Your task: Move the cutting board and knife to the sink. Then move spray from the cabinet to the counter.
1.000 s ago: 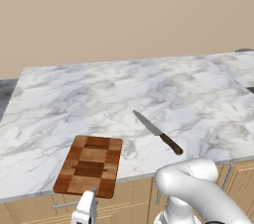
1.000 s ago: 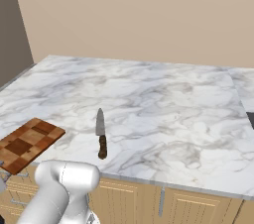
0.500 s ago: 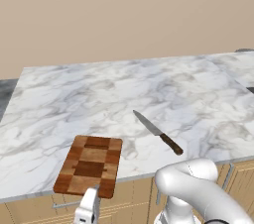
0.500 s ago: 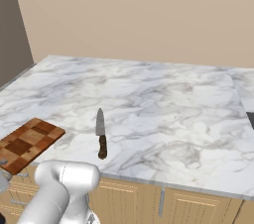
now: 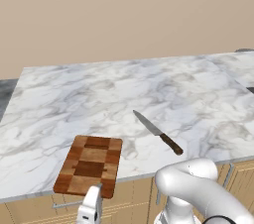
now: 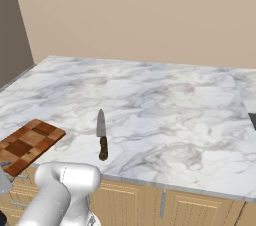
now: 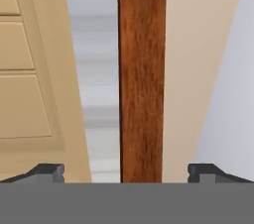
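Observation:
The checkered cutting board (image 5: pixel 91 163) lies at the front edge of the marble counter (image 5: pixel 149 84), its near end hanging over the edge. It is also in the right base view (image 6: pixel 27 145). The knife (image 5: pixel 158 133) lies to its right, handle toward the counter front (image 6: pixel 102 135). My gripper (image 5: pixel 92 208) hangs just below and in front of the board's near end. In the hand view the board (image 7: pixel 142 79) is edge-on between the fingertips (image 7: pixel 49 172), with wide gaps on both sides, so the gripper (image 7: pixel 127 173) is open. The spray and cabinet are out of view.
Light wood drawer fronts (image 7: pixel 25 69) run under the counter (image 6: pixel 165 110). A dark grey strip (image 5: pixel 6 94) borders the counter's left end; I cannot tell whether it is the sink. A dark wall (image 6: pixel 10 20) rises at the left.
The hand has crept very slightly to the right below the board. Board and knife have not moved.

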Tool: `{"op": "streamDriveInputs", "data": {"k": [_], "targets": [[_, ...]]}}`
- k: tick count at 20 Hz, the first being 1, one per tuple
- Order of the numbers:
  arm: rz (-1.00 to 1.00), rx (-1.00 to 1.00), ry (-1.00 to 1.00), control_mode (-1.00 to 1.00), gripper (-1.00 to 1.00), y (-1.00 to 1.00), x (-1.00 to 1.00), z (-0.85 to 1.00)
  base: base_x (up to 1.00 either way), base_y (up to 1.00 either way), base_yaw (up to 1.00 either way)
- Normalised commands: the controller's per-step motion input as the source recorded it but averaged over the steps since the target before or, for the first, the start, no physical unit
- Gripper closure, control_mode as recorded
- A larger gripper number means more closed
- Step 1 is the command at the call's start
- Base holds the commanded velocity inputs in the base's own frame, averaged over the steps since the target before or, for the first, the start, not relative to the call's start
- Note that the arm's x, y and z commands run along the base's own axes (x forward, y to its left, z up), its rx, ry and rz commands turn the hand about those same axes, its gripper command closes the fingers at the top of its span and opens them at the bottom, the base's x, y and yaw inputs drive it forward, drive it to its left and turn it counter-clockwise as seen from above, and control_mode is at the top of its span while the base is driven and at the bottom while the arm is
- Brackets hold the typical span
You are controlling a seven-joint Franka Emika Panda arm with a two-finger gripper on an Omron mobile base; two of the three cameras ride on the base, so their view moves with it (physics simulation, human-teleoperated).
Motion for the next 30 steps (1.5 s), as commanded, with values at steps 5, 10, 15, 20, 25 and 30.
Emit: {"op": "streamDriveInputs", "data": {"k": [5,10,15,20,25,30], "targets": [[0.0,0.0,0.0,-1.0,1.0,-0.06,0.0,0.03,0.0,0.0,0.0],[0.0,0.0,0.0,-1.0,1.0,-0.05,0.0,0.04,0.0,0.0,0.0],[0.0,0.0,0.0,-1.0,1.0,-0.08,0.0,0.11,0.0,0.0,0.0],[0.01,0.01,0.0,-1.0,1.0,-0.1,-0.09,0.25,0.0,0.0,0.0],[0.03,0.03,0.0,-1.0,1.0,-0.11,-0.4,0.5,0.0,0.0,0.0],[0.0,0.02,0.01,-1.0,1.0,-0.17,-0.33,0.58,0.0,0.0,0.0]]}}
